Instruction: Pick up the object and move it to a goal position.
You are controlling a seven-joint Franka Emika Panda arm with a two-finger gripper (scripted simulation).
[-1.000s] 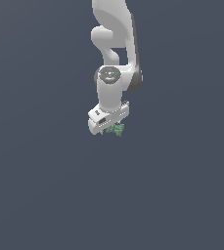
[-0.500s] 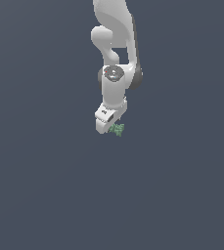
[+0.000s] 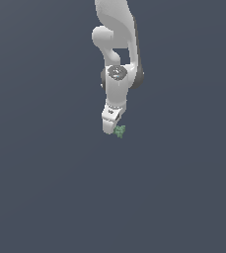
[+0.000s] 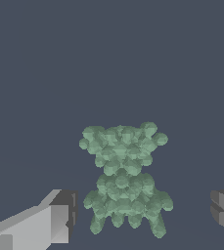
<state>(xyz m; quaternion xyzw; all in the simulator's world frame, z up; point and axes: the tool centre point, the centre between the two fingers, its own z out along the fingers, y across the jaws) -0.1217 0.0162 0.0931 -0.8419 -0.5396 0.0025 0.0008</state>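
Your hand (image 3: 112, 129) over the object (image 3: 120, 131)
Its fingers (image 4: 59, 215) stand wide apart, the object between them, untouched.

From my console, the object (image 4: 124, 179) lies between the fingers (image 4: 59, 215) of my gripper (image 3: 113, 129), touching neither, the arm (image 3: 118, 49) rising above.

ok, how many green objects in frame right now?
1. The pale-green lumpy object sits between the open jaws in the wrist view; the exterior view shows it at the gripper tip. No others visible.
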